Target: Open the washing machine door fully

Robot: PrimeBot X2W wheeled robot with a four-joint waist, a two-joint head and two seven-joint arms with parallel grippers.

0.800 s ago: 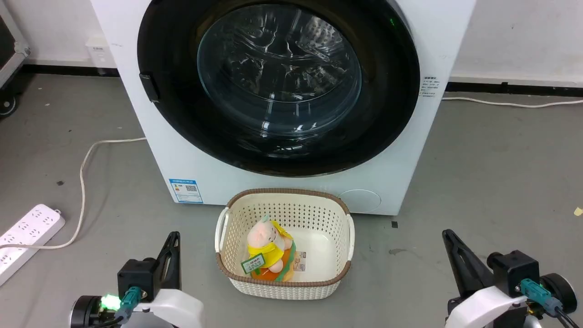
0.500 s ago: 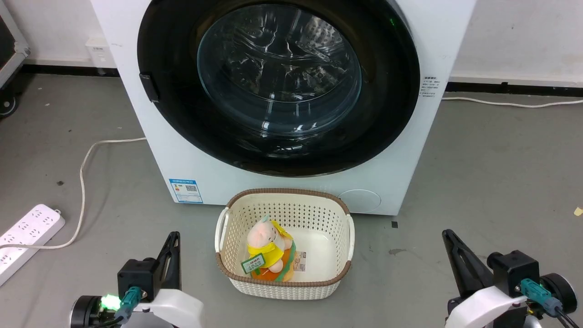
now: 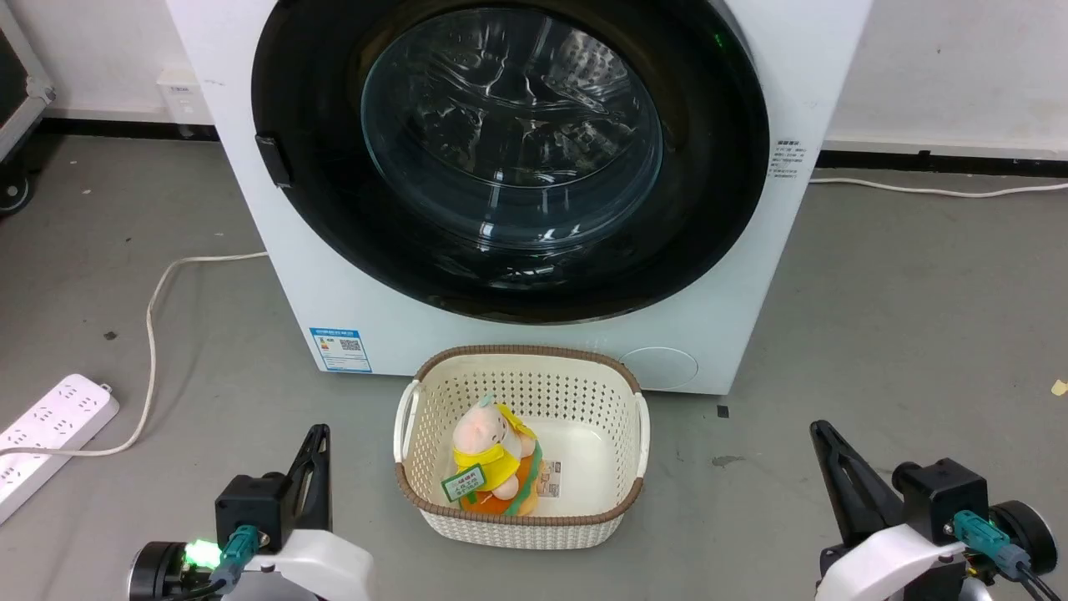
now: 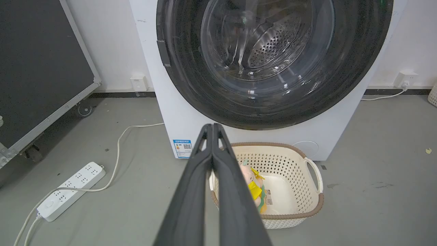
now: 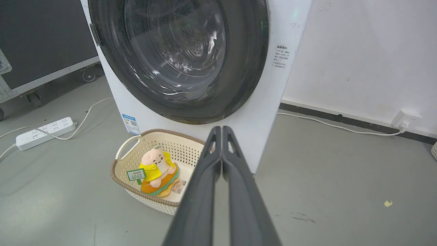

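Sitting closed and flush against the front of the washing machine [image 3: 334, 292], the washing machine door [image 3: 511, 150] fills nearly the whole width of the white cabinet. Its glossy black ring surrounds a bulging clear glass bowl, through which the perforated steel drum shows in the left wrist view. A small black handle [image 3: 273, 160] sits on the door's left edge. A blue label sticker [image 3: 340, 349] is stuck low on the machine's front.

On the grey floor just before the machine stands a cream perforated basket [image 3: 521, 351] with a brown rim, holding a plush toy [image 3: 492, 455] in yellow and orange. A white power strip [image 3: 50, 426] lies on the floor to the left, with a white cable [image 3: 154, 309] curving from it toward the machine.

The left gripper [image 3: 318, 434] hovers low at the basket's left, fingers clenched together and holding nothing. The right gripper [image 3: 822, 430] hovers at the basket's right, likewise clenched and empty. Both are well apart from the door.
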